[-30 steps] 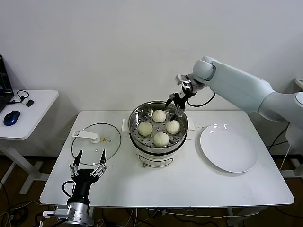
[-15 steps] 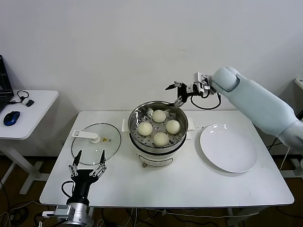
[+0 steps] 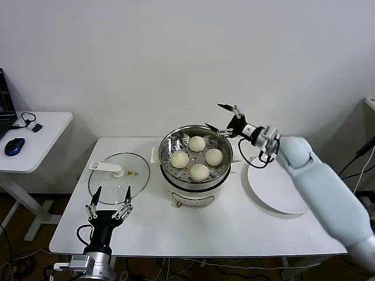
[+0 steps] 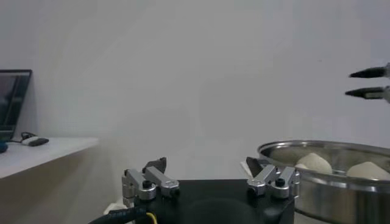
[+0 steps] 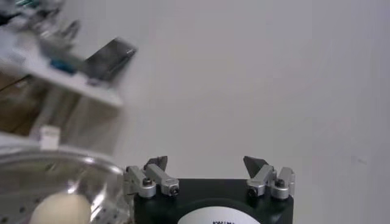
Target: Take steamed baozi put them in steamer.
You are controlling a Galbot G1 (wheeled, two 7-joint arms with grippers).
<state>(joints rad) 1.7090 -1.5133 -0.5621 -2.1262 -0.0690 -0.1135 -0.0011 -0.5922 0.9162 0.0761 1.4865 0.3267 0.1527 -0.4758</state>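
- Table [image 3: 234, 228]: white, carries everything. Largest thing in view.
- Plate [image 3: 275, 196]: flat, white, on my right side of the table, partly behind my right forearm. No bun on the part I can see, rest is hidden so can't fully confirm.
- Steamer [image 3: 225, 164]: shiny steel basket on a white pot base, mid-table, uncovered. Its rim also shows in the left wrist view [image 4: 329, 149].
- Glass lid [image 3: 126, 181]: lies flat on the table to the left of the steamer, white handle up. Not on the pot.
- Steamed baozi [image 3: 199, 172]: all four sit inside the steamer on the perforated floor, close together, none touching that I can make out.
- Right gripper [image 3: 224, 119]: my working pincer, up in the air beside the steamer's back-right rim, above rim level, clear of the buns. Fingers spread wide, holding nothing.
- Left gripper [image 3: 109, 202]: parked up in the air at the front-left table edge, just in front of the glass lid, fingers apart, nothing in it.
- Progress, my read: loading looks done, four of four in the basket. Nothing left to carry as far as I can see; only the lid is off, and the task doesn't ask for it.
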